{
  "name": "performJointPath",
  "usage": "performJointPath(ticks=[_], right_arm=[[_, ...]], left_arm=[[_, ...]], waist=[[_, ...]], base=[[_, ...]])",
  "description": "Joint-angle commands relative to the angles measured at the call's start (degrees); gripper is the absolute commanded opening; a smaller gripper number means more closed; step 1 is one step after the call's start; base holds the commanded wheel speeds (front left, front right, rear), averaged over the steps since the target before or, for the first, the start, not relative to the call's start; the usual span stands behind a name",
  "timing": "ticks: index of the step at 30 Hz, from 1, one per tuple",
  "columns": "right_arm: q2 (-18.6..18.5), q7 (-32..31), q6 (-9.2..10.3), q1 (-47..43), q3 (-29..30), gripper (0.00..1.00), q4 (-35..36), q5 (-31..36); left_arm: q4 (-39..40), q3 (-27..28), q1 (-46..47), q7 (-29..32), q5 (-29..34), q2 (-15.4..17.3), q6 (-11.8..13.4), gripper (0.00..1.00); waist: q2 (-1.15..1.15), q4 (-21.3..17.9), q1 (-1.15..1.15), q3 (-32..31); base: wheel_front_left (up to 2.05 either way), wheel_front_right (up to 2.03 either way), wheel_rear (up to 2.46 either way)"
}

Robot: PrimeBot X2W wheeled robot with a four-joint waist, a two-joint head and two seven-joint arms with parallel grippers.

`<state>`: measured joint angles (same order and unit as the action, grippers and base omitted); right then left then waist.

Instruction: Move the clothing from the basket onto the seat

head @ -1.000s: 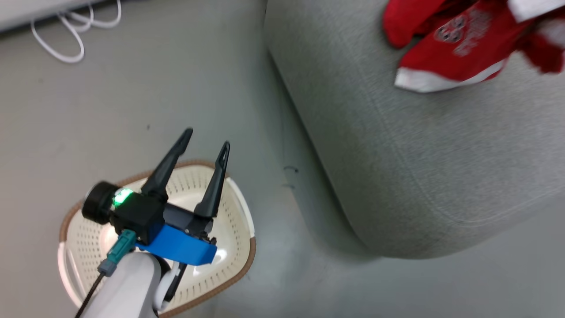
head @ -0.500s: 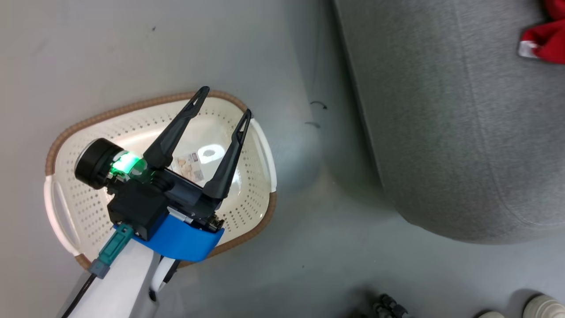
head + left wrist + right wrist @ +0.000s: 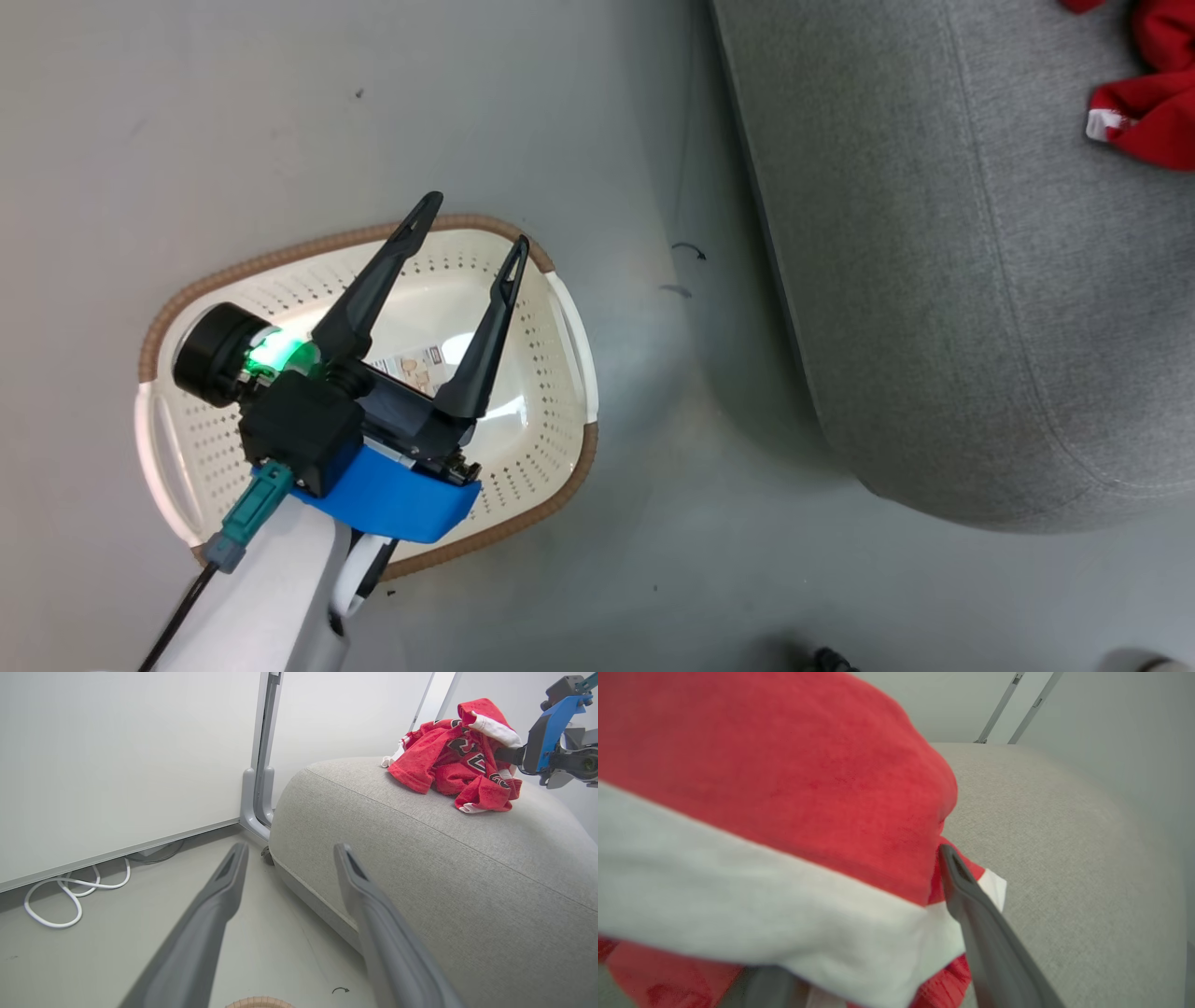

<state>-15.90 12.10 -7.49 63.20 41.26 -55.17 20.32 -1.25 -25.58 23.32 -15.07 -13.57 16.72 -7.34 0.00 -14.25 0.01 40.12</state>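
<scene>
Grey floor [image 3: 280, 93] beside the seat [image 3: 934, 280] bears the basket [image 3: 537, 411]. The left gripper [image 3: 476, 220], also beside the seat, hangs spread and empty. On the seat's top lies the clothing [image 3: 448, 765]. The right gripper [image 3: 509, 756] there stands parted, red cloth draped across its fingers.

Head cam now toward basket [image 3: 546, 415]

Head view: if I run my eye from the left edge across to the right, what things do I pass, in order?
basket → floor marks → seat → clothing
</scene>
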Motion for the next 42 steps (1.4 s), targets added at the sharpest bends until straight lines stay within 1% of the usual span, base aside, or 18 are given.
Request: performJointPath(ticks=[1, 6, 13, 14, 17, 21, 26, 29, 34, 38, 42], right_arm=[[-0.2, 0.6, -0.01, -0.6, -0.6, 1.00, -0.5, 0.6], [-0.1, 1.8, -0.01, -3.5, -2.4, 1.00, -2.1, 0.9], [1.3, 2.9, -0.01, -10.0, -7.6, 1.00, -3.0, -0.4], [1.3, 2.9, -0.01, -10.0, -7.6, 1.00, -3.0, -0.4], [2.7, 3.1, -0.01, -12.7, -11.5, 1.00, -2.1, -2.1], [5.5, 3.1, -0.01, -17.5, -17.9, 1.00, 2.9, -6.3], [8.1, 3.1, -0.01, -25.5, -26.3, 1.00, 12.8, -11.2], [8.8, 3.1, -0.01, -30.4, -30.5, 1.00, 17.9, -13.7], [9.7, 3.1, -0.01, -37.7, -34.1, 1.00, 23.9, -16.0], [11.0, 3.0, -0.01, -42.6, -35.1, 1.00, 28.0, -16.8], [11.9, 2.4, -0.01, -46.8, -36.2, 1.00, 31.5, -17.5]], left_arm=[[-0.4, 0.0, -0.2, -0.1, -0.4, -0.5, 0.1, 1.00], [-2.2, 0.8, -1.2, -0.1, -1.3, -2.3, 0.0, 1.00], [-4.7, 4.0, -4.7, -0.1, -1.9, -5.0, 0.0, 1.00], [-4.7, 4.0, -4.7, -0.1, -1.9, -5.0, 0.0, 1.00], [-5.6, 6.6, -7.2, -0.1, -2.3, -6.0, 0.3, 1.00], [-7.5, 9.7, -10.4, -0.1, -2.5, -7.4, 0.3, 1.00], [-9.9, 13.6, -13.7, -0.1, -2.3, -9.3, 0.6, 1.00], [-10.8, 15.9, -15.5, -0.1, -1.6, -10.5, 1.2, 1.00], [-12.2, 18.9, -18.1, -0.2, -0.5, -11.8, 1.4, 1.00], [-13.1, 21.0, -19.9, -0.1, -0.1, -12.6, 2.1, 1.00], [-14.2, 22.7, -21.0, -0.1, 0.3, -12.9, 2.1, 1.00]], waist=[[0.00, 0.2, -0.01, -2.0], [0.00, 0.7, -0.01, -6.5], [0.00, 1.6, -0.01, -13.9], [0.00, 1.6, -0.01, -13.9], [0.00, 1.4, -0.01, -17.3], [0.00, 1.5, -0.01, -21.4], [0.00, 2.2, -0.01, -26.0], [0.00, 3.0, -0.01, -28.6], [0.00, 4.7, -0.01, -32.1], [0.00, 5.9, -0.01, -34.3], [0.00, 7.4, -0.01, -36.1]], base=[[0.00, 0.00, 0.00], [0.00, 0.00, 0.00], [0.00, 0.00, 0.00], [0.00, 0.00, 0.00], [0.00, 0.00, 0.00], [0.00, 0.00, 0.00], [0.00, 0.00, 0.00], [0.00, 0.00, 0.00], [0.00, 0.00, 0.00], [0.00, 0.00, 0.00], [0.00, 0.00, 0.00]])
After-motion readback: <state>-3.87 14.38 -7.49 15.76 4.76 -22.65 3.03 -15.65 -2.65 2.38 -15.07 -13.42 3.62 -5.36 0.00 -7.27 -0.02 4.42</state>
